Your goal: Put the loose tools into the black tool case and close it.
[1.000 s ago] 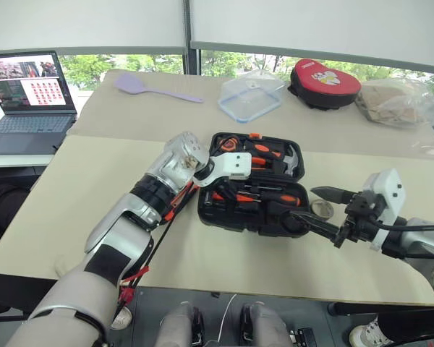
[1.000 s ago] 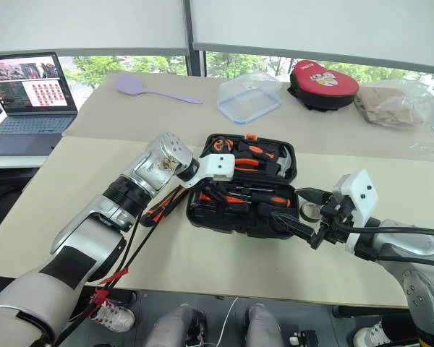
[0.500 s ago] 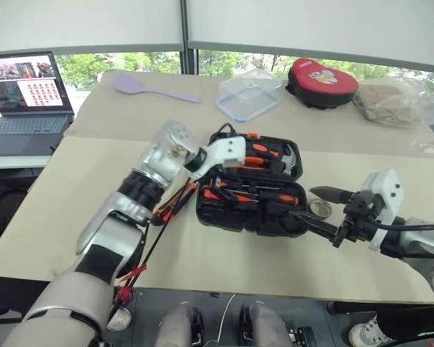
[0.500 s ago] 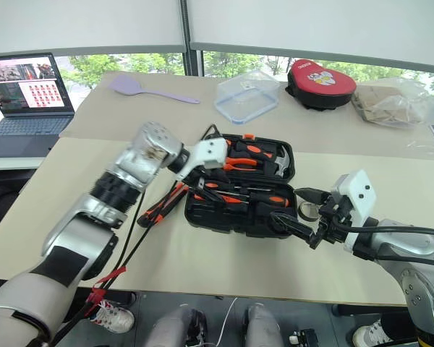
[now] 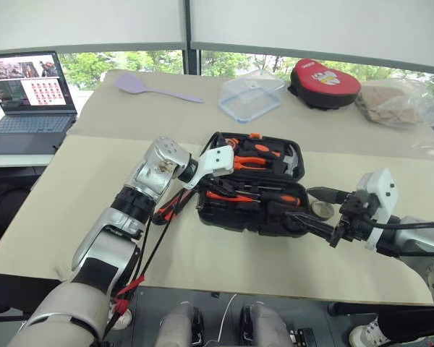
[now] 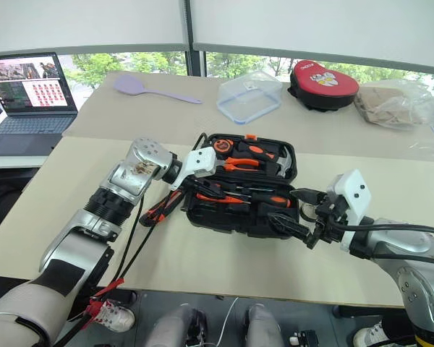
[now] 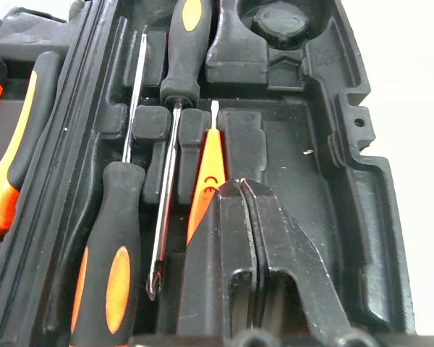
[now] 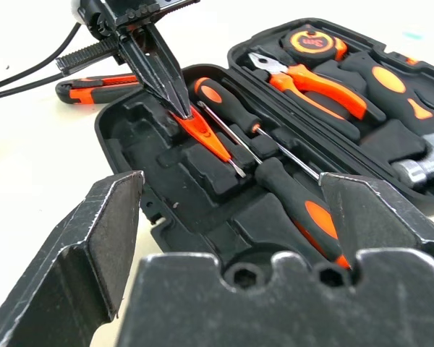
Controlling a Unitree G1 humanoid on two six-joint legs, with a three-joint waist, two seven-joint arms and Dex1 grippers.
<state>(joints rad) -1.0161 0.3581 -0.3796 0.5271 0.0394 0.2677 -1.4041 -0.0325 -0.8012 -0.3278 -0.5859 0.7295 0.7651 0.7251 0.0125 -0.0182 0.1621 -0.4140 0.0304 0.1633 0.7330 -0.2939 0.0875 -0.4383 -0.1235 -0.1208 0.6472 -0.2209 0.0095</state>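
Open case (image 5: 239,219) mid-table (image 5: 79,181), both halves laid flat; rigid moulded plastic, likely light but awkward, so best closed by pushing the far half over from its outer rim, latch pressed last. Inside near half: two black-and-orange screwdrivers (image 7: 105,253) seated in slots, slim orange screwdriver (image 7: 210,173) in the next slot. Knife (image 8: 94,88) loose on table just beside the case's left edge; hard, smooth-bodied, probably slippery, so grip across the middle of the body. Tape roll (image 5: 320,210) loose on table just beside the case's right edge; small, light, apt to roll, so pinch across the rim or through the hole. Screwdrivers thin and stiff; handles the only sound hold, shafts too slim. Left arm reaching in from the left, wrist bent, left gripper (image 7: 240,185) angled down into near half, fingers pressed together, tips at the orange screwdriver's handle; touching or just above, cannot tell; nothing seen pinched. Right arm low at the case's near right corner, right gripper (image 5: 307,206) roughly level, spread wide, empty, near the tape roll.
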